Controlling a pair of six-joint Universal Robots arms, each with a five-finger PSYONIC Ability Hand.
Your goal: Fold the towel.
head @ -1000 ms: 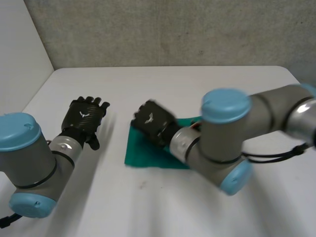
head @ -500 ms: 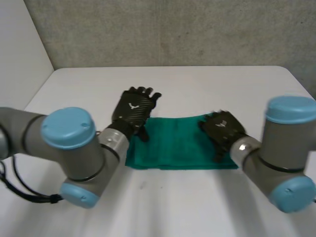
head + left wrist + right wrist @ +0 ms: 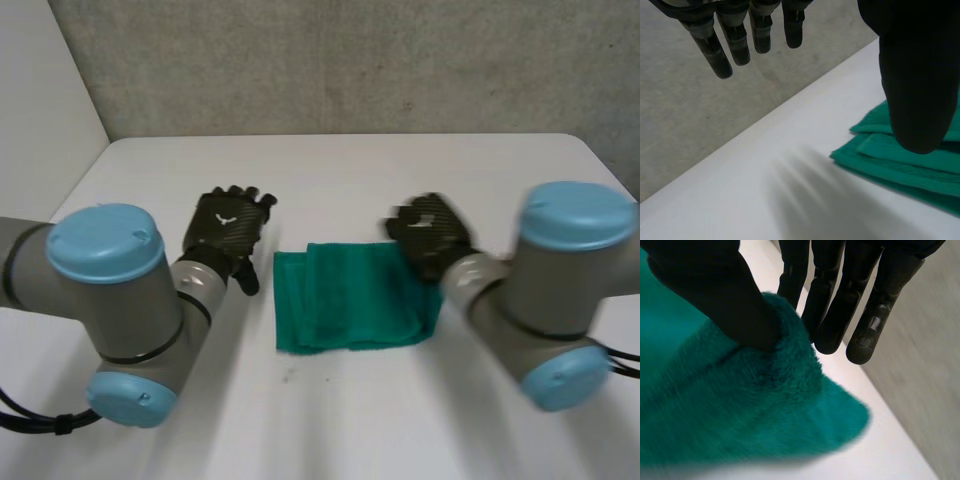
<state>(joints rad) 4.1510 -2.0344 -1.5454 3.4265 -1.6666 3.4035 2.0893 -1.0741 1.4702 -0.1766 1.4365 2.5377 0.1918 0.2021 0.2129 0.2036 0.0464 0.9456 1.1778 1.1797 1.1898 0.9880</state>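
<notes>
Right wrist view shows the black right hand [image 3: 715, 290] with its thumb set down on a raised hump of the green terry-cloth towel [image 3: 740, 410] and its straight fingers [image 3: 832, 305] just behind that hump, so the cloth's edge looks pinched between thumb and fingers. The grip seems meant to carry or steady the right side of the fold. In the head view this hand sits at the towel's far right corner, with the grey right arm [image 3: 560, 290] and its light-blue caps coming in from the near right. The towel lies in layers near the middle of the table, already doubled at least once, with a lengthwise ridge down its left part and its near edge slightly uneven. By my reading a fold has just been laid and wants flattening or one more pass. The black left hand [image 3: 228, 222] hovers just left of the towel, apart from it, its fingers [image 3: 740, 35] spread and relaxed and holding nothing. The left wrist view has the towel's stacked left corner beside the thumb. It is probably placed there to take or pin that left edge without disturbing the stack. The smooth white table [image 3: 400, 170] carries nothing else. A rough grey wall [image 3: 350, 60] runs along its far edge, and a plain white wall [image 3: 40, 100] closes the left side.
</notes>
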